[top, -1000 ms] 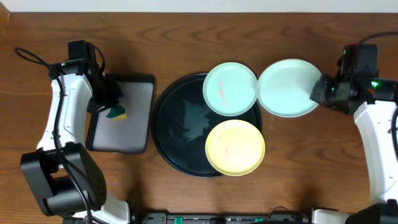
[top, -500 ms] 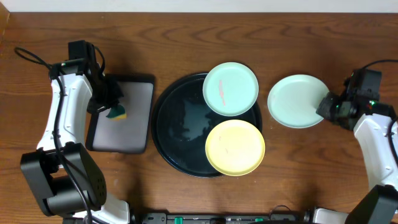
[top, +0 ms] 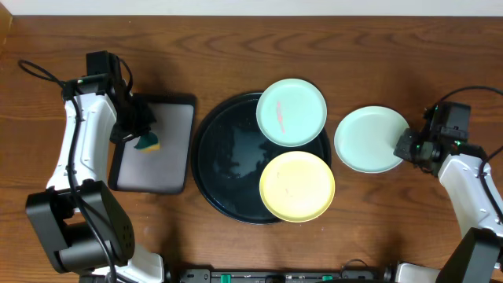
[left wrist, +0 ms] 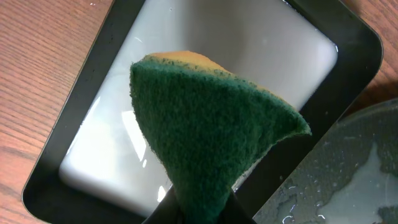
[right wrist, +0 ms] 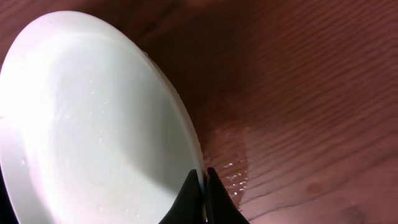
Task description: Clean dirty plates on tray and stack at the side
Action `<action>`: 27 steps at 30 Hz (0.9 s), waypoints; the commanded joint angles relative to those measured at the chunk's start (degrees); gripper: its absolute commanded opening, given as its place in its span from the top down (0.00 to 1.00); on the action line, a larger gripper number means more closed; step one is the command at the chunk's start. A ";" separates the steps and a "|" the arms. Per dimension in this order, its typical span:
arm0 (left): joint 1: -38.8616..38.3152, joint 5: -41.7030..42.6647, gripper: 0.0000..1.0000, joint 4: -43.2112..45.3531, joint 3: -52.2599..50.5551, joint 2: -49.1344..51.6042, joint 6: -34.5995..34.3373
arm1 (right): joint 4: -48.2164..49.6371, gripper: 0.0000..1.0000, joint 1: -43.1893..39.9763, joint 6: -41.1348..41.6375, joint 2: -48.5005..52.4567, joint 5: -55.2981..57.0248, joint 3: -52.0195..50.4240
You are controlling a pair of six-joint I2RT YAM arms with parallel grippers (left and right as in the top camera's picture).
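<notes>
A large round black tray sits mid-table with wet streaks. A mint-green plate with a pink smear rests on its upper right rim. A pale yellow plate rests on its lower right. A second mint-green plate lies over the wood right of the tray, and my right gripper is shut on its right rim. My left gripper is shut on a green and yellow sponge over the small rectangular tray.
The small rectangular black tray with grey inside stands left of the round tray. Water drops lie on the wood by the held plate. A cable loops at the far left.
My right gripper moved the mint-green plate down and toward me, away from the round tray, and lowered it near the wood. The left arm and sponge have not moved.
</notes>
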 commanded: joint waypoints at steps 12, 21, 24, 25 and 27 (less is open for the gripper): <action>0.09 -0.13 0.92 0.00 -0.15 -0.31 1.14 | -7.41 0.59 -1.27 -2.91 0.02 -6.40 5.90; 0.09 -0.13 0.92 0.00 -0.15 -0.31 1.14 | -18.58 0.53 4.39 -3.48 0.02 -13.75 19.63; 0.09 -0.15 0.92 0.00 -0.15 -0.31 1.14 | -21.22 0.51 9.09 -3.23 0.02 -14.45 20.94; 0.09 -0.15 0.92 0.00 -0.13 -0.31 1.14 | -22.64 0.50 10.80 -3.23 0.04 -15.04 20.92; 0.09 -0.13 0.92 -0.02 -0.13 -0.31 1.14 | -26.10 0.49 13.73 -3.23 0.37 -15.39 20.83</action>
